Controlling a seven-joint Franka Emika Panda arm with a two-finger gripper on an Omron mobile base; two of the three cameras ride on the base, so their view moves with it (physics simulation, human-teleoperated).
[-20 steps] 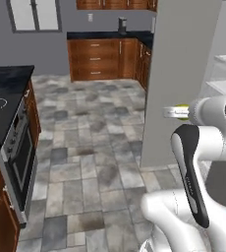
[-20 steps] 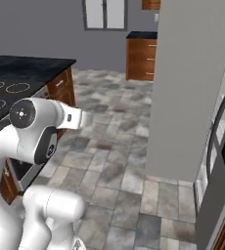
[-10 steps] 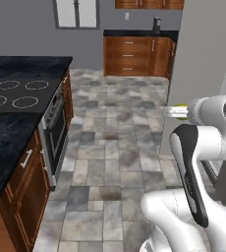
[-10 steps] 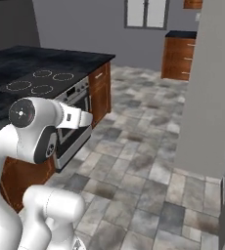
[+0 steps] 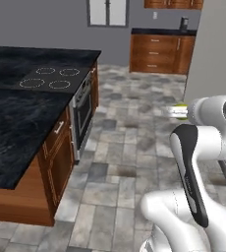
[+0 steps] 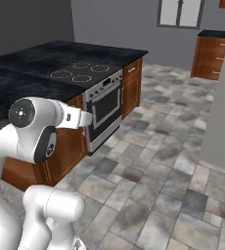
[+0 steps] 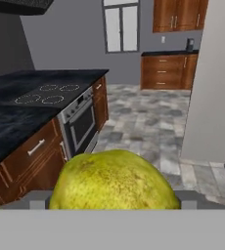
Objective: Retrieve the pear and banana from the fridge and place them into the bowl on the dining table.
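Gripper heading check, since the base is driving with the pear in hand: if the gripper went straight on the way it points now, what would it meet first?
The gripper, closed on the pear, points across open tiled floor. Nothing stands near; the far cabinets look first, though depth is unclear.

the floor (image 5: 134,142) is laid in mottled grey and brown stone tiles. a grey wall (image 5: 46,22) closes the far end, with a dark-grey-framed window (image 5: 107,12) set in it. right of the window, brown wooden cupboards (image 5: 160,53) under a dark top stand against that wall, more brown cabinets (image 7: 177,14) hanging above them. left of the window, a steel oven (image 6: 104,110) with a dark door sits in brown wooden cabinetry.
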